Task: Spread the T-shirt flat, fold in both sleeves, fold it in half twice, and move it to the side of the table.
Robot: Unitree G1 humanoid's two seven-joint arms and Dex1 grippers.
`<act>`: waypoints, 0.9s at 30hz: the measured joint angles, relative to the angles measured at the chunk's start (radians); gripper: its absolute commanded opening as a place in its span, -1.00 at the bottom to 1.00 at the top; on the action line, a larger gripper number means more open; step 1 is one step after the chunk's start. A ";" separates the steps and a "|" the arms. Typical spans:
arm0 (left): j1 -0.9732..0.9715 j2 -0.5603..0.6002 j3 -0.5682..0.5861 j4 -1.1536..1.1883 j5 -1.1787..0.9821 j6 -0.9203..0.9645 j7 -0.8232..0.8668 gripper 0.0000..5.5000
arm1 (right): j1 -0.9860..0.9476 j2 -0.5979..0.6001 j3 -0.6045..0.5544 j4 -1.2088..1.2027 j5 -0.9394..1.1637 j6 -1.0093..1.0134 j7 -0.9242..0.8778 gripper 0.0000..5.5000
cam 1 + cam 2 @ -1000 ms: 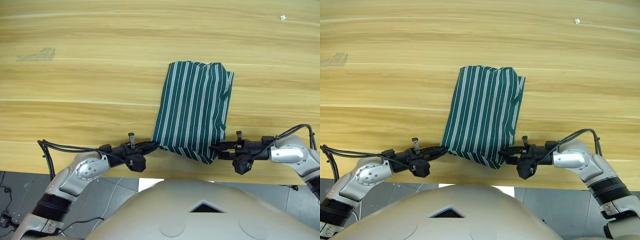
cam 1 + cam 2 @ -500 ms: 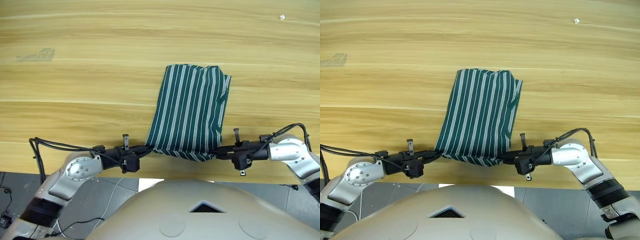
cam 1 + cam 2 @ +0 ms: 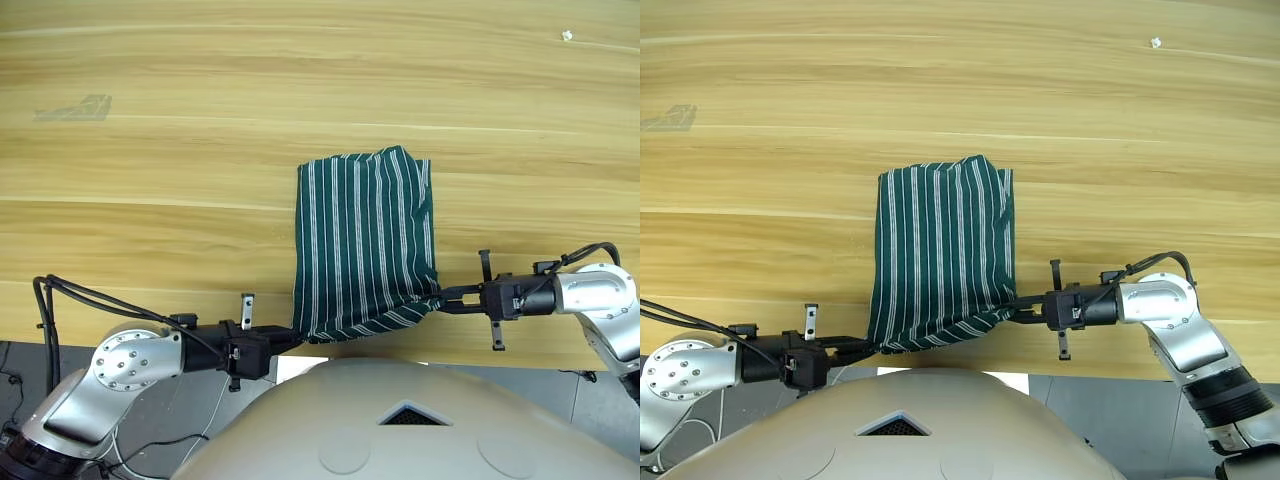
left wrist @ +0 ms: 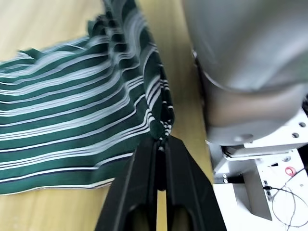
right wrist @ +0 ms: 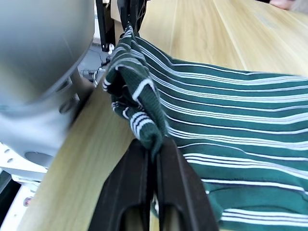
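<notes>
**T-shirt pulled toward the near edge**

The folded green-striped T-shirt [image 3: 362,240] lies at the tabletop's [image 3: 200,150] near edge, further left and closer in than a second ago. The left hand [image 3: 290,340] and right hand [image 3: 442,297] stay clenched on its near corners, now wider apart.

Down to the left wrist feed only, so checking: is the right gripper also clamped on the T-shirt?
Observer: Yes. The right gripper is shut on the near right corner of the T-shirt.
Operator: Where does the shirt sit on the table?
Observer: It is a broad folded rectangle running away from the robot, with its near edge close to the front edge of the table.
Operator: Is the far end tidy?
Observer: No. The far edge is uneven and humps up toward the right side.
</notes>
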 measured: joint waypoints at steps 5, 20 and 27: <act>-0.136 0.001 0.070 0.017 -0.099 0.071 -0.048 -0.98 | -0.024 0.003 -0.116 -0.025 0.148 0.123 0.041 -1.00; -0.792 -0.272 -0.129 0.515 0.091 0.080 -0.068 -0.98 | -0.652 0.384 -0.104 0.650 -0.141 0.072 0.021 -1.00; -0.924 -0.360 -0.119 0.687 0.132 0.013 0.001 -0.98 | -0.814 0.493 -0.112 0.991 -0.259 -0.065 -0.048 -1.00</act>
